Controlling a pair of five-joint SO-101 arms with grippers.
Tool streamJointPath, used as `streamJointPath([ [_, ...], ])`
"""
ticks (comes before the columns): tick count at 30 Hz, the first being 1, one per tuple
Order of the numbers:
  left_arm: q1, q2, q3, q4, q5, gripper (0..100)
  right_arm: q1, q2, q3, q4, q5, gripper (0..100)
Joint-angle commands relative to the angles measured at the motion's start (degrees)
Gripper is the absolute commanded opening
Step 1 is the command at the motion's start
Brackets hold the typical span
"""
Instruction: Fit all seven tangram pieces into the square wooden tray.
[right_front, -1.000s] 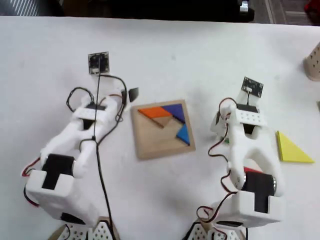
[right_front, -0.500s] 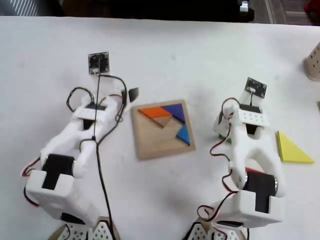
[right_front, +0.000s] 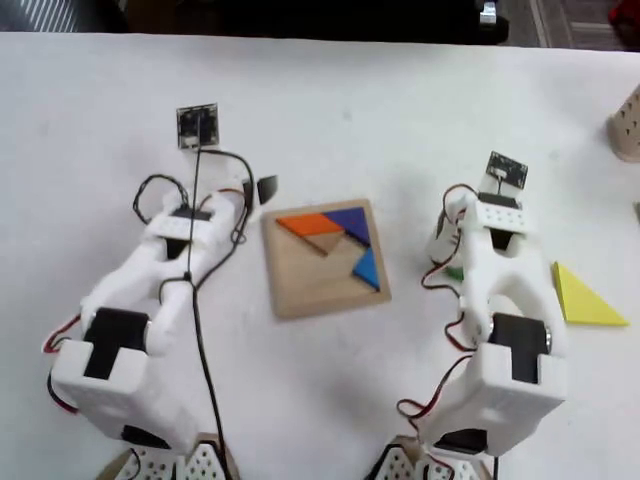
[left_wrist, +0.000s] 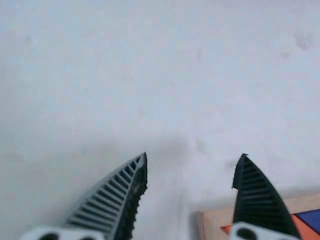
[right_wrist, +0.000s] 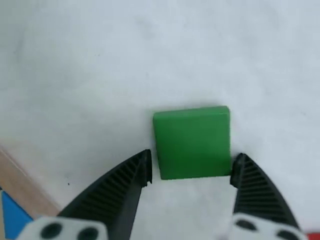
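The right gripper (right_wrist: 192, 155) is open wide, and its two dark ribbed fingers (right_wrist: 125, 182) stand on each side of the green square piece (right_wrist: 192, 140). The fingertips are just beside its near corners; I cannot tell if they touch it. The square lies flat on the white table (right_front: 400, 110), with bare table surface on all its sides. It is right of the square wooden tray (right_front: 310, 285), apart from the tray's right edge.

The right arm (right_front: 500, 300) goes from its base at the near edge straight to the far side and bends down over the green square. Right of this arm lies the yellow triangle (right_front: 582, 297), flat, well apart from the tray.

The left gripper (left_wrist: 193, 156) is also open wide and holds nothing. It is above the table just beside the far left corner of the tray. The left arm (right_front: 150, 290) leans from the near left towards the far right.

In the tray, the orange triangle (right_front: 308, 224) and the dark blue piece (right_front: 352, 225) lie along the far edge, and the blue triangle (right_front: 367, 268) is at the right edge. The near left part of the tray is bare wood.
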Motion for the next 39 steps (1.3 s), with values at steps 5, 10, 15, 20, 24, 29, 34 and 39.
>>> streamJointPath([
  [5, -0.4, -0.4, -2.6, 0.4, 1.4, 28, -0.4, -0.7, -3.2, 1.4, -0.2, 17.3],
  [10, -0.4, -0.4, -2.6, 0.4, 1.4, 28, 1.7, -0.8, -5.7, 3.0, 1.1, 17.0],
  [15, -0.3, -0.4, -2.7, 0.4, 1.4, 28, 2.5, -0.6, -8.5, 5.0, 4.5, 17.0],
  [20, -0.2, -0.3, -2.8, 0.4, 1.4, 28, 1.4, -0.7, -8.4, 5.8, 4.8, 16.6],
  [24, 0.6, -0.3, -2.8, 0.4, 0.1, 28, 1.3, -0.8, -8.4, 7.1, 4.9, 16.6],
  [29, 0.6, -0.3, -2.8, 0.4, -0.7, 28, 0.2, -0.8, -8.4, 8.1, 5.0, 16.6],
  [34, 0.6, 0.0, -3.3, 0.3, -0.8, 28, -3.0, -0.8, -8.4, 9.9, 9.6, 16.6],
  [39, -0.6, 0.2, -4.7, 0.4, -0.6, 28, -5.9, -0.9, -7.2, 9.9, 10.1, 16.6],
])
